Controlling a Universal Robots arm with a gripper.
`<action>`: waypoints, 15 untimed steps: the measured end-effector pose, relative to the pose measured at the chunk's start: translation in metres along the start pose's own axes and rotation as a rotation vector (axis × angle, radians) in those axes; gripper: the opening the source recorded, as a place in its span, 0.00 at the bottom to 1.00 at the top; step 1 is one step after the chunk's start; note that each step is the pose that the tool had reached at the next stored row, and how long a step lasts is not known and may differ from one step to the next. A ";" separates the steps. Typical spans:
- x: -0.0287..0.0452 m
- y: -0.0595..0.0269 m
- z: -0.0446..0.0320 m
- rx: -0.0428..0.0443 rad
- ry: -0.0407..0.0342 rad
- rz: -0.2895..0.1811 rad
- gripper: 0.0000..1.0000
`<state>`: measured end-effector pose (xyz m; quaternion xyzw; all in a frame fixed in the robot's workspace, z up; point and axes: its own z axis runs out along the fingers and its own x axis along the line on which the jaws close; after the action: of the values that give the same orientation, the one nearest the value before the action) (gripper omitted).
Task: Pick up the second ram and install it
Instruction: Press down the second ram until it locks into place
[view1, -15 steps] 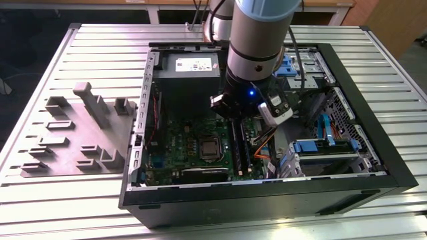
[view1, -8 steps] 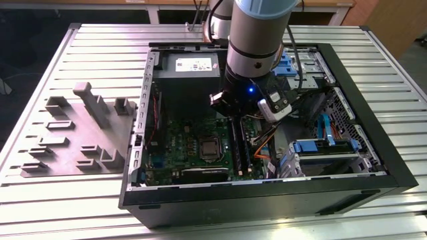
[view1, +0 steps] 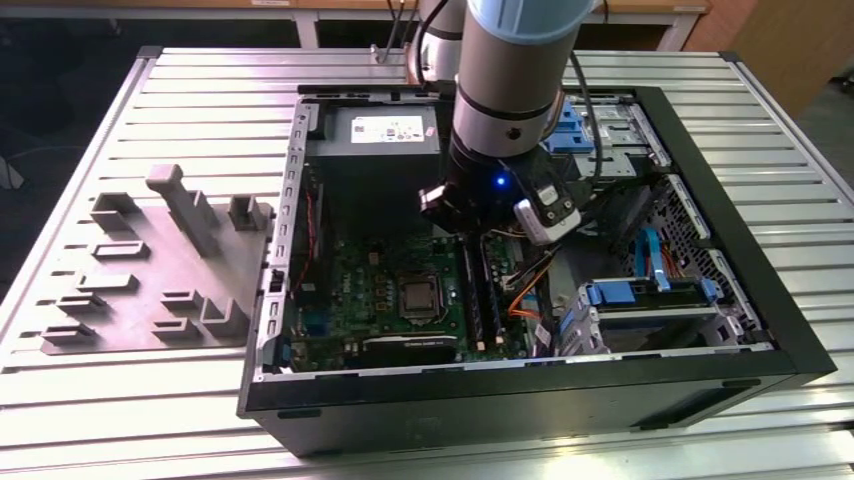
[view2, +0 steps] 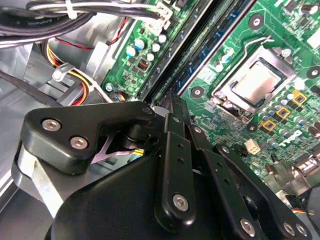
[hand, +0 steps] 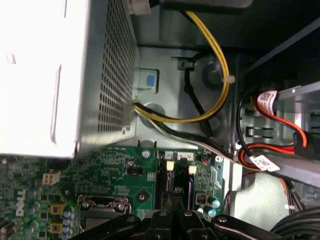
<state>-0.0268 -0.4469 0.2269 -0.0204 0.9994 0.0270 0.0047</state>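
We have the gripper (view2: 172, 107) down inside the open computer case (view1: 747, 300), directly over the memory sockets (view1: 483, 295) that run beside the processor socket (view1: 419, 294) on the motherboard (view1: 360, 290). In the second wrist view the jaws look drawn close together, their tips meeting right at the sockets, though we cannot tell whether a board is pinched between them. The second ram we cannot pick out for certain: dark strips with blue-green edges lie along the sockets (view2: 200, 50), and one may be the stick already seated or partly seated. In the first wrist view the white end clips (hand: 170, 165) sit just beyond the jaw tips. To do this well, we judge the stick must stay parallel to its slot, with pressure going straight down and evenly along it, keeping clear of the orange cables (view1: 527, 290) beside the sockets. The grey fixture plate (view1: 147, 270) rests on the desk (view1: 107, 420), right beside the case.
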 end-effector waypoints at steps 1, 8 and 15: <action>-0.0001 0.0007 0.0003 0.0001 0.0000 0.000 0.10; -0.0001 0.0030 0.0049 0.0002 0.0001 0.000 0.10; 0.0000 0.0028 0.0077 0.0003 0.0002 0.000 0.10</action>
<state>-0.0269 -0.4437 0.2193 -0.0204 0.9994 0.0269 0.0046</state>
